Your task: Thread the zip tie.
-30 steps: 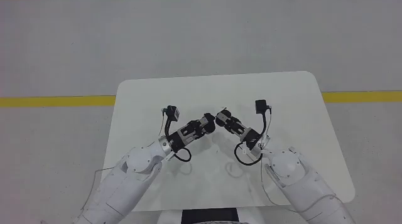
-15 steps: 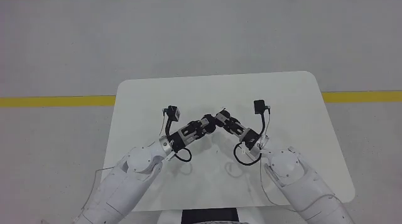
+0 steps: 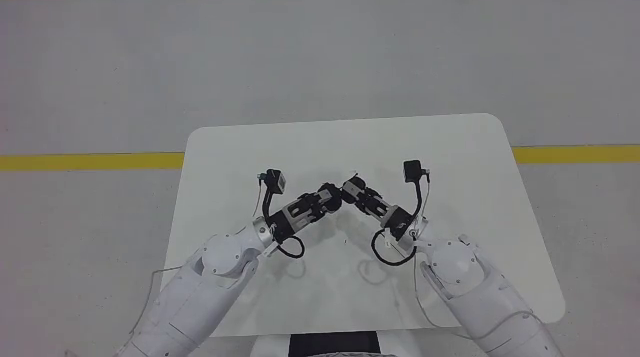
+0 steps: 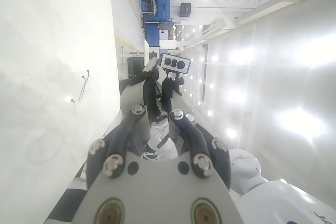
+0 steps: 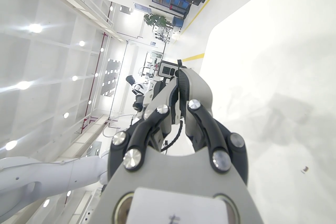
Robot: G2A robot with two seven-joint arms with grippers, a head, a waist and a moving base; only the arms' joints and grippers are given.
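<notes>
Above the middle of the white table (image 3: 450,147) my two grippers meet tip to tip. My right gripper (image 5: 179,83) is shut on a thin black zip tie (image 5: 179,68), whose end sticks out a little past the fingertips. In the top view the right gripper (image 3: 349,189) points at the left gripper (image 3: 328,195). The fingers of the left gripper (image 4: 158,89) stand close together, pinched on the tie's other part, which is mostly hidden between the pads. Both are held above the tabletop.
Two or three loose thin ties (image 4: 83,86) lie on the table on the right arm's side. A small dark scrap (image 5: 304,170) rests on the tabletop. Yellow floor lines run beyond the table's far edge.
Both grippers have stayed nearly still over the table's middle. Their holds look the same.
</notes>
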